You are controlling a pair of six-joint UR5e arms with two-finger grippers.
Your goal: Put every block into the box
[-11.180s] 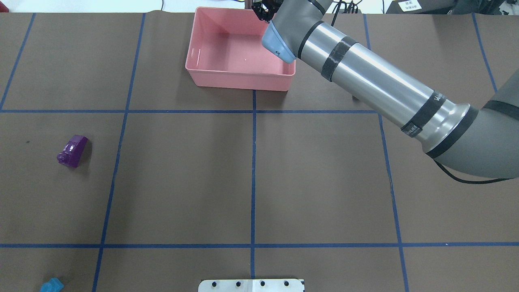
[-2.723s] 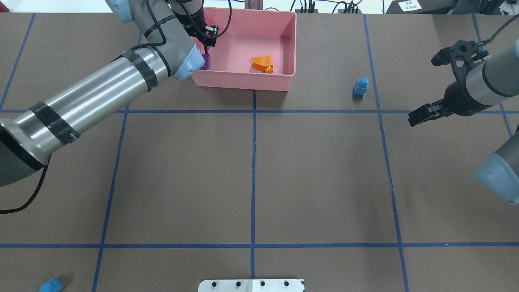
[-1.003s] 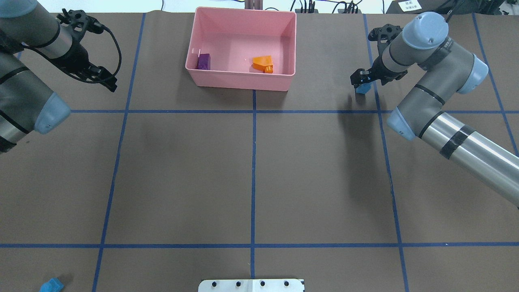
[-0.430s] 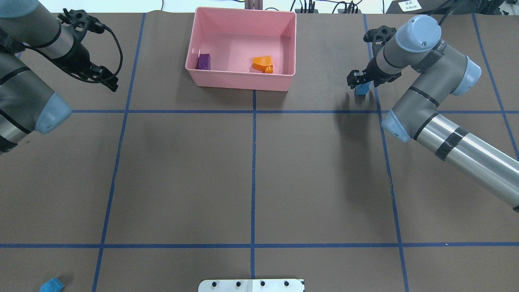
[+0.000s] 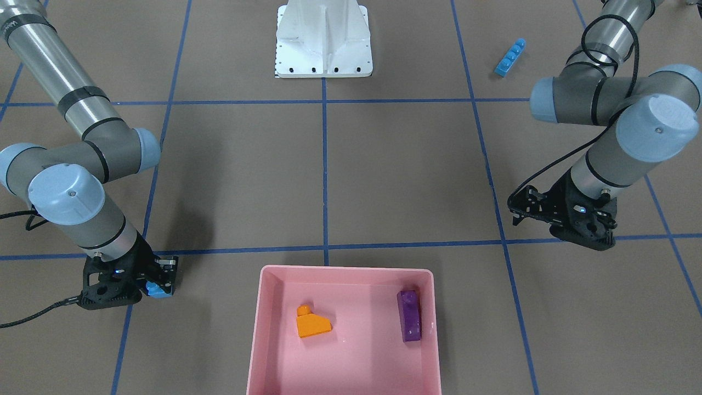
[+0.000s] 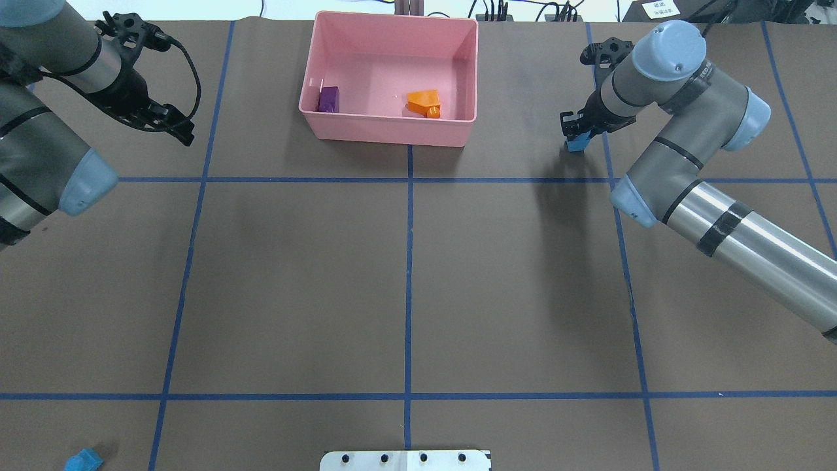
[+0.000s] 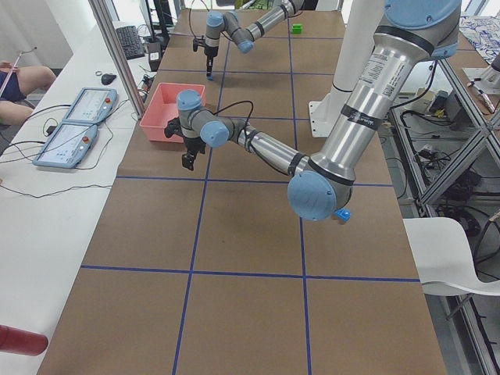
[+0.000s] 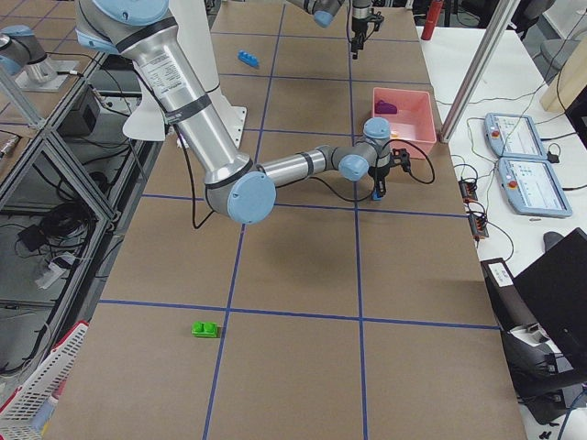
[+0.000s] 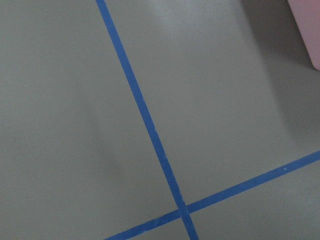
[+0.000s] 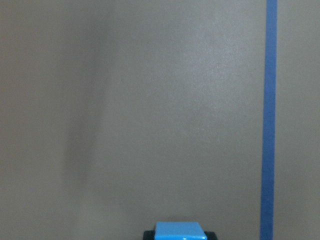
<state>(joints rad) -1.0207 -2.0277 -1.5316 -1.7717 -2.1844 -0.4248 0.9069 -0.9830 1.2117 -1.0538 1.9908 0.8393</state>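
The pink box [image 6: 392,133] stands at the far middle of the table and also shows in the front-facing view [image 5: 345,270]. An orange sloped block [image 6: 424,102] and a purple sloped block [image 6: 328,99] lie inside it. My right gripper [image 6: 575,135] is shut on the small blue block [image 6: 575,143] to the right of the box. The right wrist view shows that block [image 10: 179,230] between the fingertips. My left gripper [image 6: 182,133] is open and empty, to the left of the box. The long blue bar [image 5: 510,57] lies near the robot's left side. The green block [image 8: 204,328] lies far out on the right.
The white robot base [image 5: 323,38] is at the near middle edge of the table. Blue tape lines [image 6: 409,288] divide the brown table into squares. Operator tablets [image 8: 514,156] lie on a white side table beyond the box.
My right gripper has come down on the small blue block, shut on it and shifted it slightly left. My left arm, after leaving the purple block in the box, has moved off to the left and lower.
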